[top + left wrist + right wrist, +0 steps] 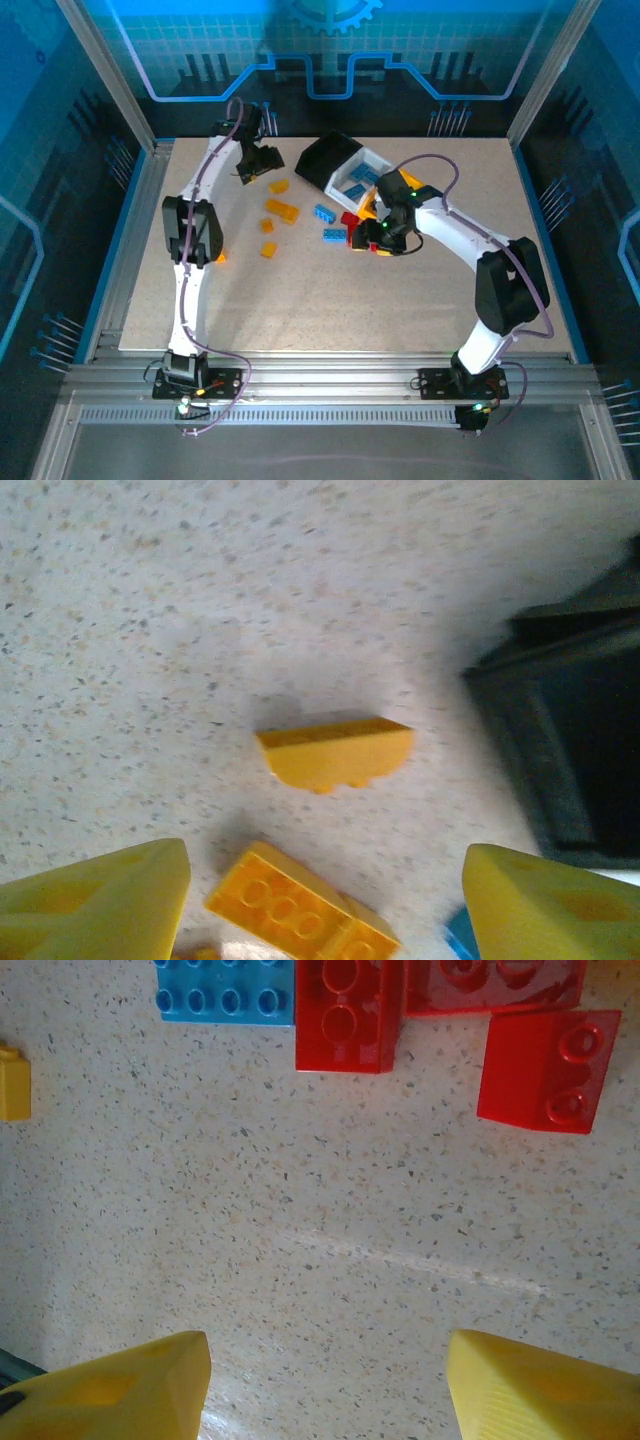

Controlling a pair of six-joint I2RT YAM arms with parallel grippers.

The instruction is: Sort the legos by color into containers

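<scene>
Just beyond left gripper (327,852), orange lego (335,752)

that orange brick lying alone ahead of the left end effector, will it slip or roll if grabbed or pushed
The orange brick looks like hard moulded plastic, so probably stiff and light. Its smooth glossy faces might slip in the left end effector unless squeezed squarely. Being blocky on the table, a push should slide or tip it, not roll it.

My table (330,300) carries orange bricks (281,209) toward ten o'clock of its middle, blue bricks (325,212) and red bricks (348,1015) near the middle, and a black bin (322,157) beside a white bin (352,172) at twelve o'clock.
</scene>
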